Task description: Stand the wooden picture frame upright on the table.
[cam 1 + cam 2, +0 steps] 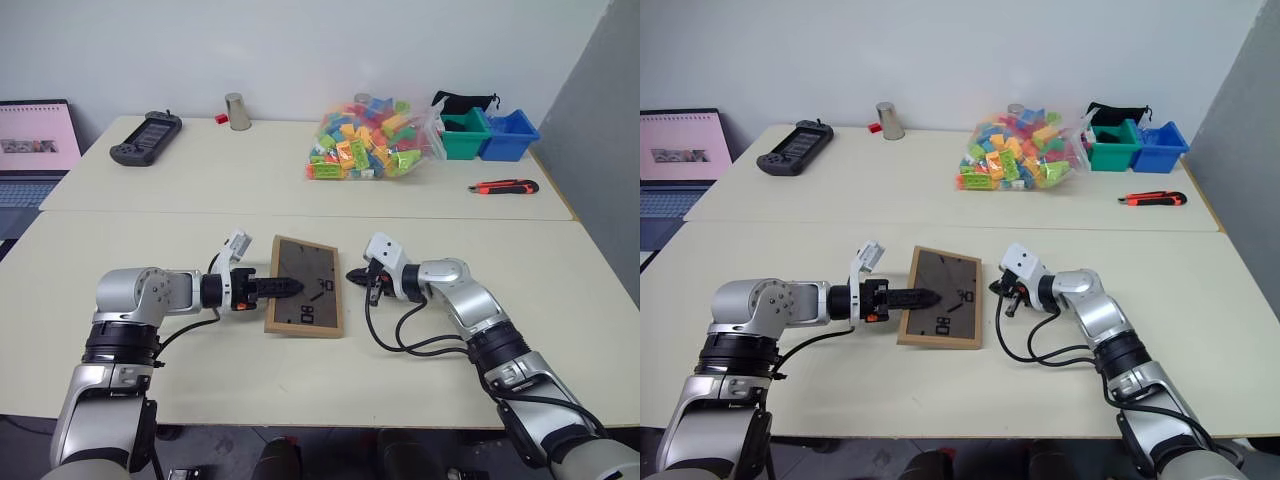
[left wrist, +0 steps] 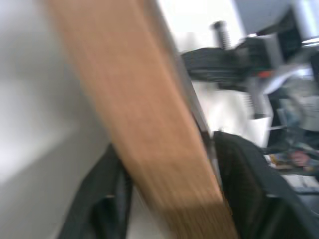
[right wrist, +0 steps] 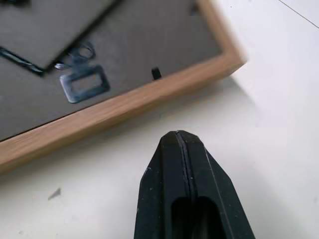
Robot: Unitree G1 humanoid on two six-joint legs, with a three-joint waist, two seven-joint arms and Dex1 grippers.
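Near the centre of the head view, the wooden picture frame (image 1: 305,287) lies back-up on the table (image 1: 300,190). The left gripper (image 1: 292,287) straddles its left edge, fingers apart. The right gripper (image 1: 354,277), pressed together, waits beside. Grip firmly before tilting up.

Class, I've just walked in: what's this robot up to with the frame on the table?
The wooden picture frame lies back-up on the table, not yet standing. The left gripper has its fingers either side of the frame's left edge, one reaching over the dark back panel. The right gripper, shut, sits just off the frame's right edge without touching it. A bag of coloured blocks sits further back.
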